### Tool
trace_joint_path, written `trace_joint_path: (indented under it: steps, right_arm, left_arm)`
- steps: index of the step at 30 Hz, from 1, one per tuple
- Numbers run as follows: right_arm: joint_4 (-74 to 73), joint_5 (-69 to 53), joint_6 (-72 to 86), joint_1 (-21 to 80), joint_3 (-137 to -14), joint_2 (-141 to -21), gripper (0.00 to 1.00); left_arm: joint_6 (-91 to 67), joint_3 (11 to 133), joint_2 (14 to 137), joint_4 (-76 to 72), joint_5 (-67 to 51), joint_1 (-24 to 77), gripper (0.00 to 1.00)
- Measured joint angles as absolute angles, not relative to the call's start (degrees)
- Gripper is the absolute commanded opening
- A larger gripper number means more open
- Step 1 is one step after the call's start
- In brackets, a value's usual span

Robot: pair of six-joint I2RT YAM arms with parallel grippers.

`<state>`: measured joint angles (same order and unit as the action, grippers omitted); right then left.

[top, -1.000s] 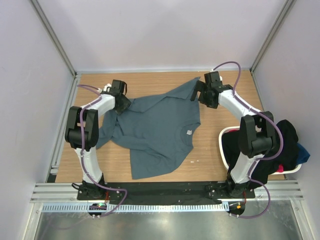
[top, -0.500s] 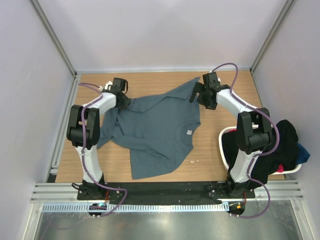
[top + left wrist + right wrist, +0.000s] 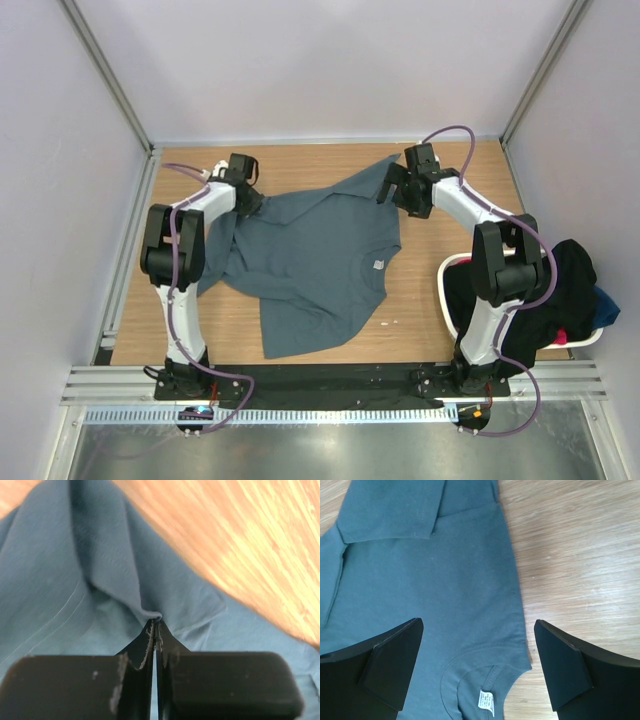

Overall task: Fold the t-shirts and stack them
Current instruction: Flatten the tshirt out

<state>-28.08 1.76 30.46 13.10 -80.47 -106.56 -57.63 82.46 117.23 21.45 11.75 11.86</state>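
A slate blue-grey t-shirt (image 3: 310, 260) lies spread and rumpled on the wooden table (image 3: 300, 160), its neck with a white label (image 3: 379, 264) pointing right. My left gripper (image 3: 248, 203) is at the shirt's far left edge. In the left wrist view that gripper (image 3: 155, 625) is shut on a small raised fold of the t-shirt (image 3: 75, 580). My right gripper (image 3: 392, 190) hovers over the far right corner. In the right wrist view it (image 3: 477, 625) stands wide open above the t-shirt (image 3: 445, 570), with the neck label (image 3: 486, 700) near the bottom and nothing between its fingers.
A white laundry basket (image 3: 447, 275) sits at the right near my right arm's base. It holds a black garment (image 3: 570, 270) with bits of blue (image 3: 605, 305) and red (image 3: 565, 335) cloth. Grey walls close in the table on three sides.
My left gripper has closed on the shirt's far left edge. The right gripper stayed open and shifted slightly left.
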Motion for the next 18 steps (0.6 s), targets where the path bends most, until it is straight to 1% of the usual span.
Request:
trace_joint_path:
  steps: [8, 18]
  right_arm:
    - [-27.18, -0.43, 30.72, 14.94, -80.47, -108.03, 1.00]
    - [-27.09, -1.28, 28.84, 20.18, -80.38, -110.19, 0.97]
  left_arm:
    - [-56.34, 88.20, 119.42, 20.95, 11.77, 9.61, 0.00]
    - [-56.66, 95.53, 119.57, 16.95, 17.34, 4.62, 0.00]
